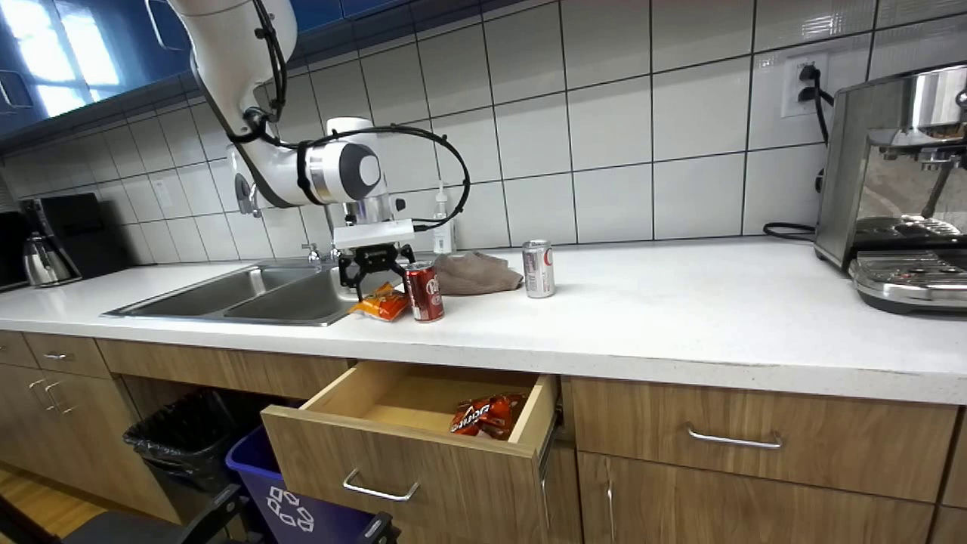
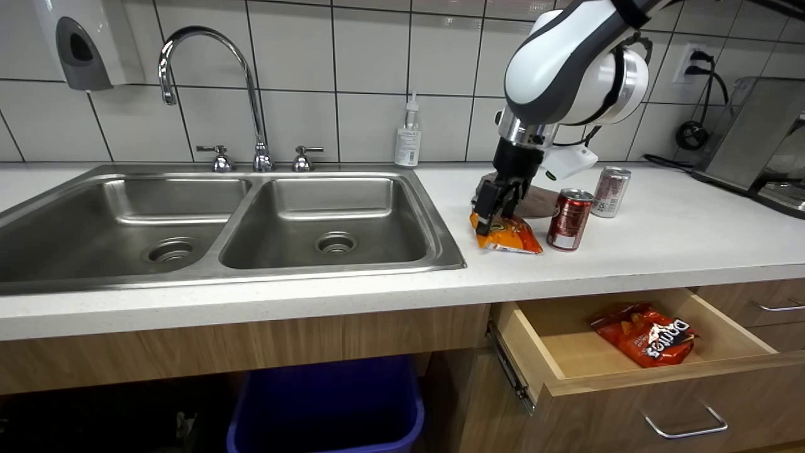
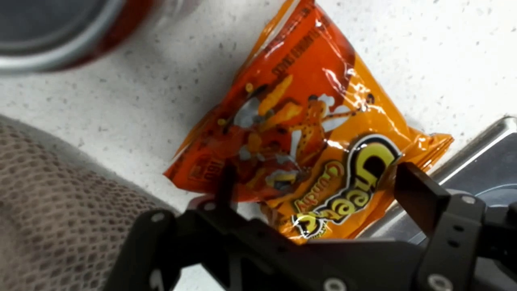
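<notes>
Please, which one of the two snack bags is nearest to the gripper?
The orange Cheetos bag, lying on the countertop right at the open gripper. The red Doritos bag lies farther away, inside the pulled-out drawer.

The orange-and-red pillow-shaped plastic bag (image 3: 299, 129) bears yellow lettering (image 3: 355, 198), the dark-red cylindrical metal can (image 1: 424, 293) just right has a silver rim (image 3: 44, 62), and the brown rumpled cloth (image 3: 60, 218) is mesh-patterned.

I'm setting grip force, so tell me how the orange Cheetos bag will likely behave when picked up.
The Cheetos bag will probably flex, given its visible creases. Its glossy surface may prove slippery. The Crunchy print suggests contents that could break if squeezed hard.
</notes>
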Tool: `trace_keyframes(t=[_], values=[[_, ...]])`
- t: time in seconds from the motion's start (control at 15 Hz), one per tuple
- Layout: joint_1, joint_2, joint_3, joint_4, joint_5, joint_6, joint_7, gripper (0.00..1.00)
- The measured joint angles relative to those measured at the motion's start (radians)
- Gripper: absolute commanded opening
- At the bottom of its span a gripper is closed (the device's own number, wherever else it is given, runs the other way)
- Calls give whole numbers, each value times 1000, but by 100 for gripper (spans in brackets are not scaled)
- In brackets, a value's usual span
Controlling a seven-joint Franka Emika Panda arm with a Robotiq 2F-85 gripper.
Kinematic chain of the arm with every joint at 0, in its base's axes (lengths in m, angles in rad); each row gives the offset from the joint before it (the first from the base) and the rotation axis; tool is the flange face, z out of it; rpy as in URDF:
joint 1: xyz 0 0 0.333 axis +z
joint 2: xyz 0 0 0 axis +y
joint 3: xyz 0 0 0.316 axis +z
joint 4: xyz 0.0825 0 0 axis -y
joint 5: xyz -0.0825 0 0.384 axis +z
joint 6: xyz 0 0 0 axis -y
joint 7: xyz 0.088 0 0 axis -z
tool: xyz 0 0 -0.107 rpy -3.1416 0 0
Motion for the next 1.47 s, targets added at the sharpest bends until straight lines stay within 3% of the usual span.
trace_keyframes(t=[1.47], values=[[-2,-197,0,-299,3,13,5,100]])
